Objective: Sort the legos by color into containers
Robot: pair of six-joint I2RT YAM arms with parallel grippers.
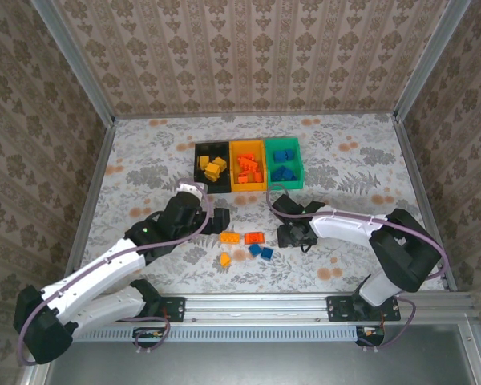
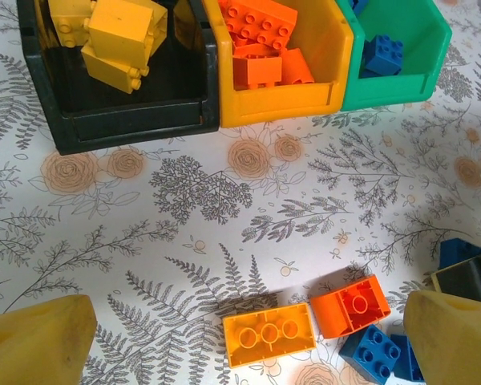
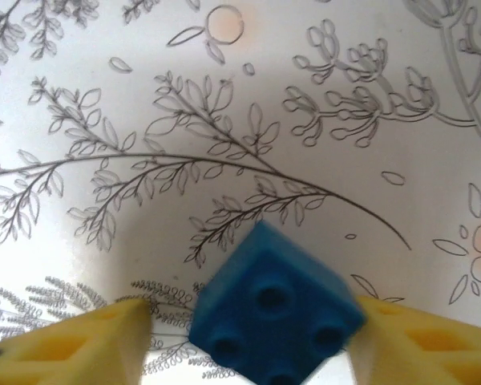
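The containers stand in a row: a black bin (image 1: 212, 145) with yellow legos, a yellow bin (image 1: 248, 188) with red-orange ones, a green bin (image 1: 284, 183) with blue ones. Loose on the table lie a yellow-orange brick (image 2: 268, 335), a red-orange brick (image 2: 353, 305), both hollow side up, and two blue bricks (image 2: 373, 349). My left gripper (image 2: 247, 325) hangs wide open over them, holding nothing. My right gripper (image 3: 248, 337) straddles a blue brick (image 3: 272, 317). The right finger touches a corner of it and the left finger (image 3: 104, 341) stands slightly apart.
A small yellow piece (image 1: 224, 259) lies nearer the front edge, with two blue bricks (image 1: 260, 252) beside it. Metal rails and patterned walls bound the table. Bare tablecloth lies to the far left and right of the bins.
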